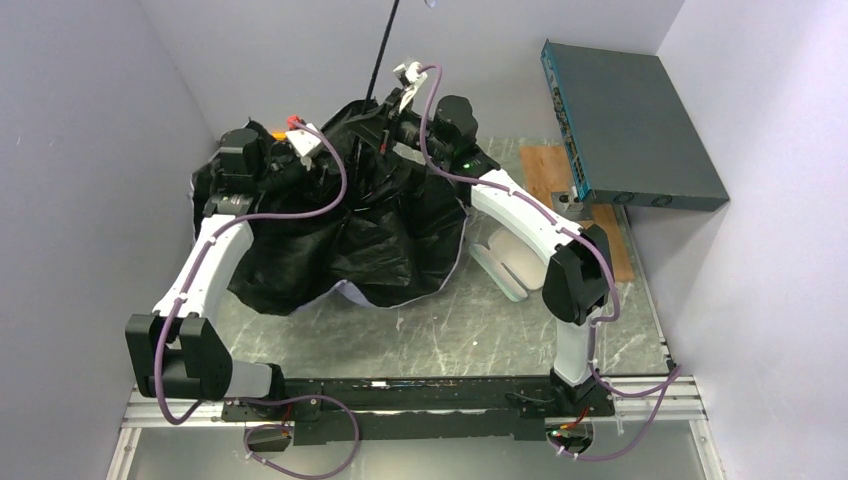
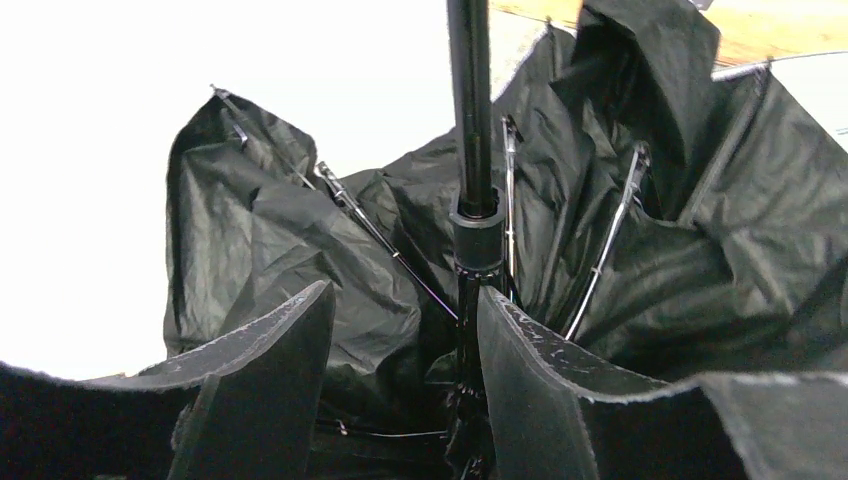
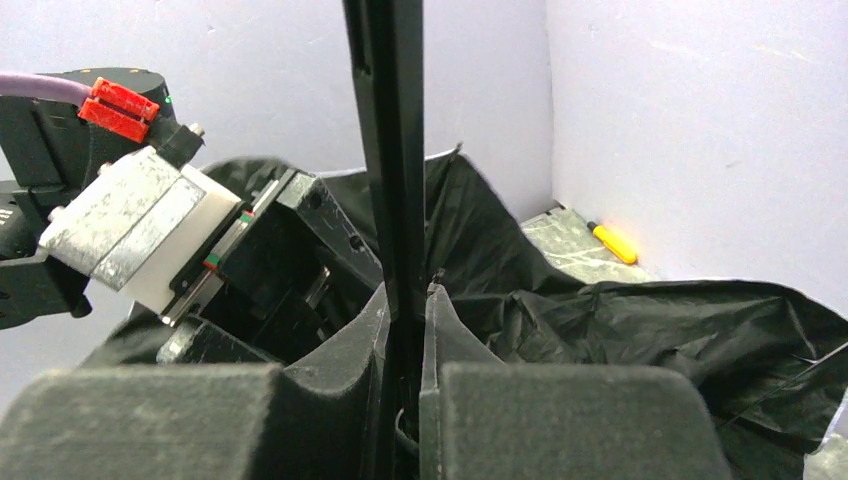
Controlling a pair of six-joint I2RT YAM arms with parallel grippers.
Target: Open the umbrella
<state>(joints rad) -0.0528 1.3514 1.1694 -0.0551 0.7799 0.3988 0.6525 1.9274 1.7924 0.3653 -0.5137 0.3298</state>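
Observation:
The umbrella (image 1: 370, 235) lies partly spread on the table, black lining up, with a pale edge showing at the front. Its thin black shaft (image 1: 383, 50) rises toward the top of the view. My right gripper (image 1: 388, 112) is shut on the shaft (image 3: 400, 200) just above the canopy; in its wrist view the fingertips pinch it (image 3: 408, 290). My left gripper (image 1: 345, 160) is open low among the ribs. In its wrist view (image 2: 405, 290) the shaft and runner (image 2: 478, 235) stand against the right finger's inner edge, and the left finger is well apart.
A pale mint-green oval case (image 1: 505, 262) lies beside the right arm. A dark flat box (image 1: 630, 120) leans at the back right over a wooden board (image 1: 548, 170). A small yellow-orange object (image 3: 612, 243) lies by the back wall. Walls close in on three sides.

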